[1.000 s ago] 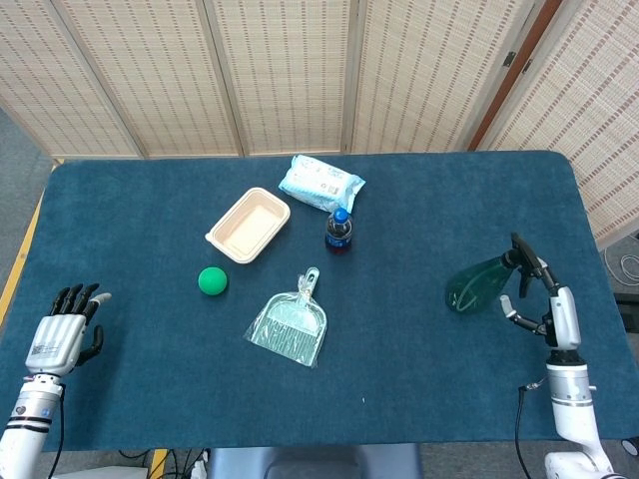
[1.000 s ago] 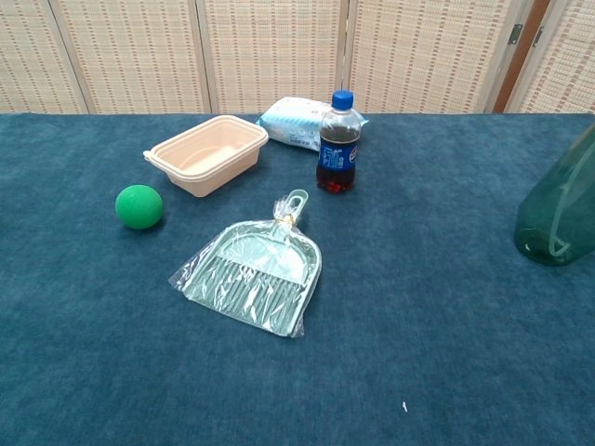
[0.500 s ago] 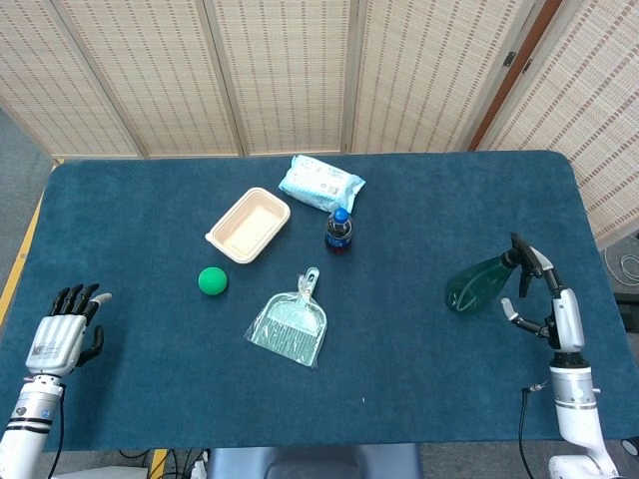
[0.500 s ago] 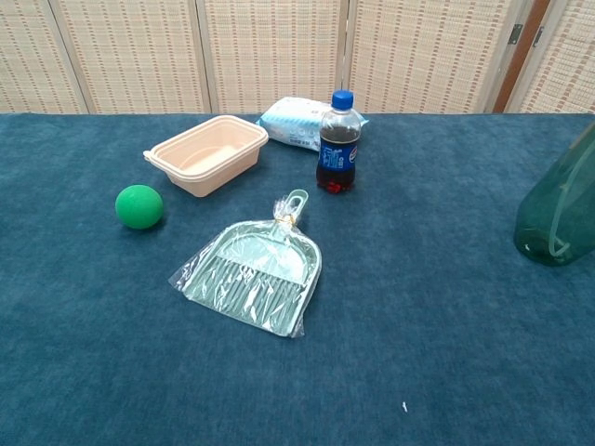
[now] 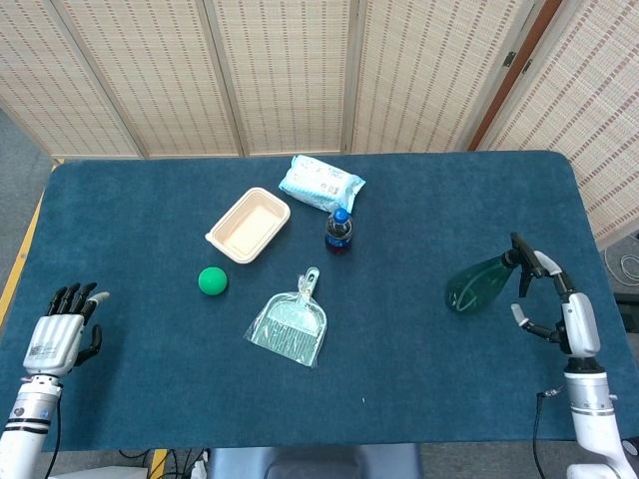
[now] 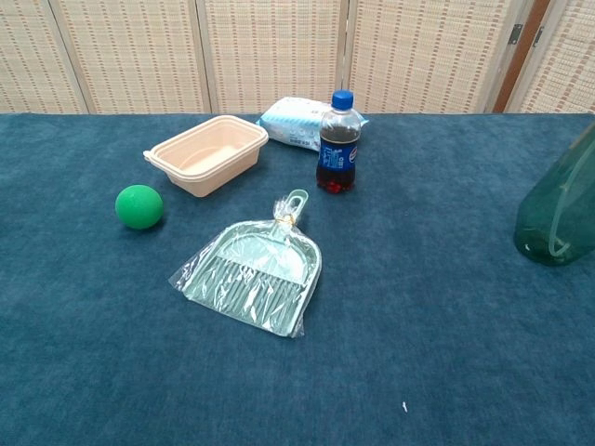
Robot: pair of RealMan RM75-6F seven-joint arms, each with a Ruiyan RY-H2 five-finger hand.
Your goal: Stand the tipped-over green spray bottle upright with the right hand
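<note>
The green spray bottle [image 5: 477,282] stands on its base near the table's right edge, its black nozzle [image 5: 522,251] at the top. In the chest view its translucent body [image 6: 558,214] shows at the right border, cut off by the frame. My right hand [image 5: 567,311] hangs just right of the bottle with its fingers [image 5: 521,315] spread and nothing in it; its index finger still meets the bottle's spray head. My left hand [image 5: 62,333] hovers at the front left corner, fingers extended, holding nothing. The chest view shows neither hand.
A cola bottle [image 5: 338,231] stands mid-table, with a pack of wipes [image 5: 320,183] behind it and a beige container [image 5: 249,226] to its left. A green ball [image 5: 212,280] and a wrapped dustpan [image 5: 289,325] lie nearer the front. Folding screens stand behind the table.
My right hand has drawn back to the right. The bottle, the left hand and the other objects have stayed put.
</note>
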